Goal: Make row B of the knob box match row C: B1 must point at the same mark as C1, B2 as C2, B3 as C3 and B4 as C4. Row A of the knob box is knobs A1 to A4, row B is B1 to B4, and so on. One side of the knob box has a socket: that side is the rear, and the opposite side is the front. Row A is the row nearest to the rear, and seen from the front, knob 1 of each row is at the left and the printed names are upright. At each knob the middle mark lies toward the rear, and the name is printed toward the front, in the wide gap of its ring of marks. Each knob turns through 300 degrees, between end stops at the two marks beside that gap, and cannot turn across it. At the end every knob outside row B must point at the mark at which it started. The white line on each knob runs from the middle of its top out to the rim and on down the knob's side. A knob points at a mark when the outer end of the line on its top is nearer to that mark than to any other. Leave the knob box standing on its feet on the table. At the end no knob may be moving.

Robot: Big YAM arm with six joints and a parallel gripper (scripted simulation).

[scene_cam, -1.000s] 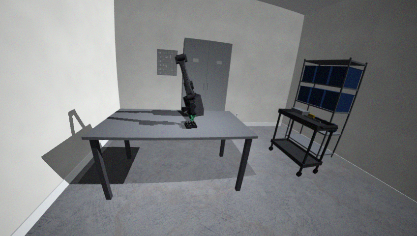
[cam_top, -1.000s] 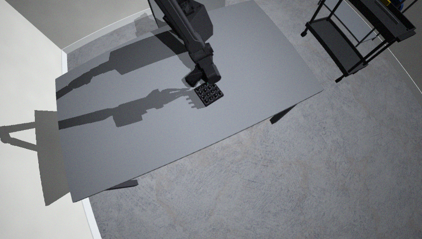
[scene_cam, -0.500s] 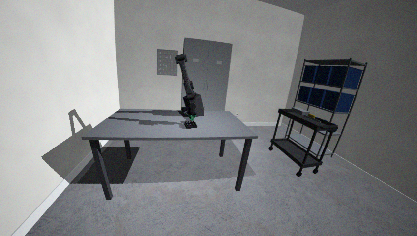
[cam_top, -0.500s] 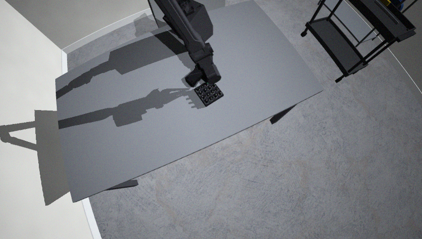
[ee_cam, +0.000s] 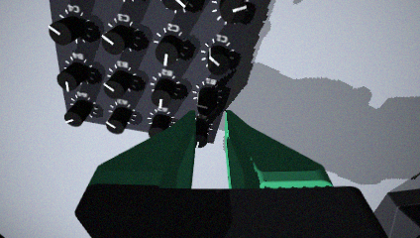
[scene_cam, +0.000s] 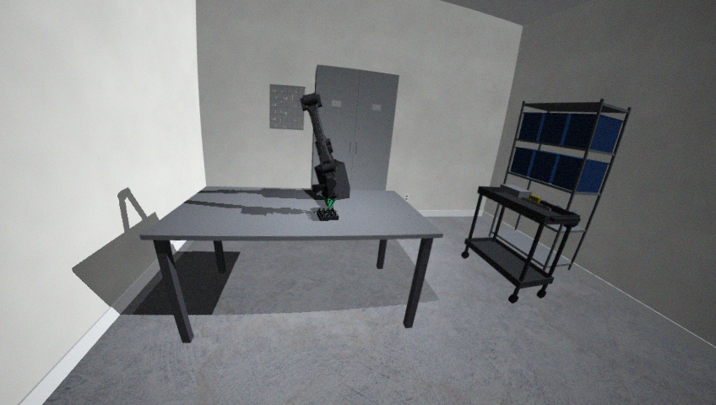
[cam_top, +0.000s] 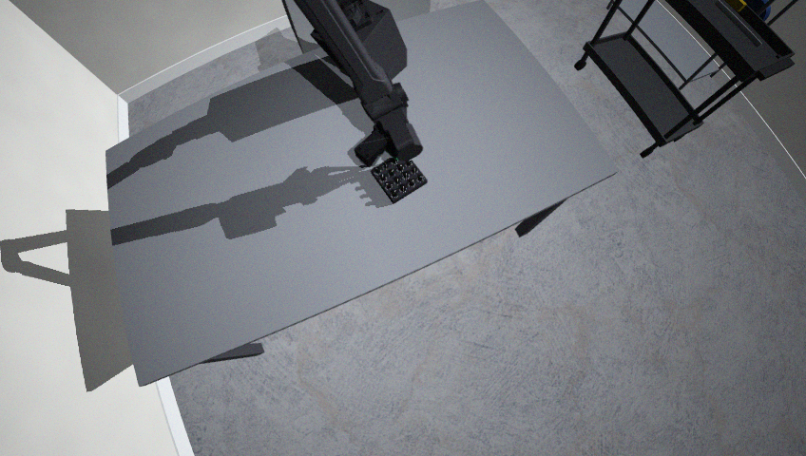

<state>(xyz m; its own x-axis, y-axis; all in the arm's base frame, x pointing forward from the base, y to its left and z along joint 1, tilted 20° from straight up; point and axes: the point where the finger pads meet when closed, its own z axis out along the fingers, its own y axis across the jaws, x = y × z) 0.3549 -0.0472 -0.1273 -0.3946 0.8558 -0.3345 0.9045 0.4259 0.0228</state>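
The knob box (cam_top: 409, 192) (scene_cam: 328, 218) (ee_cam: 145, 61) stands on the table, its rear toward my gripper (scene_cam: 331, 207) (ee_cam: 210, 119). The green fingers stand slightly apart, empty, above the rear edge near B1 (ee_cam: 208, 99) and A1 (ee_cam: 201, 138). In the wrist view, names are upside down. B1's line points left; C1's (ee_cam: 218, 59) up-left. B2 (ee_cam: 160, 95) and C2 (ee_cam: 166, 52) both point down, rearward. B3 (ee_cam: 114, 85) and C3 (ee_cam: 113, 41) both point roughly left. B4 (ee_cam: 67, 78) points down; C4 (ee_cam: 60, 32) up-left. A2's line is hidden.
The left finger partly covers A2 (ee_cam: 157, 128). A3 (ee_cam: 117, 122) and A4 (ee_cam: 74, 117) stand left of it. Row D is partly cut off at the wrist view's top. The table (cam_top: 271, 271) (scene_cam: 225, 224) carries arm shadows. A cart (cam_top: 650, 79) (scene_cam: 507, 256) stands apart.
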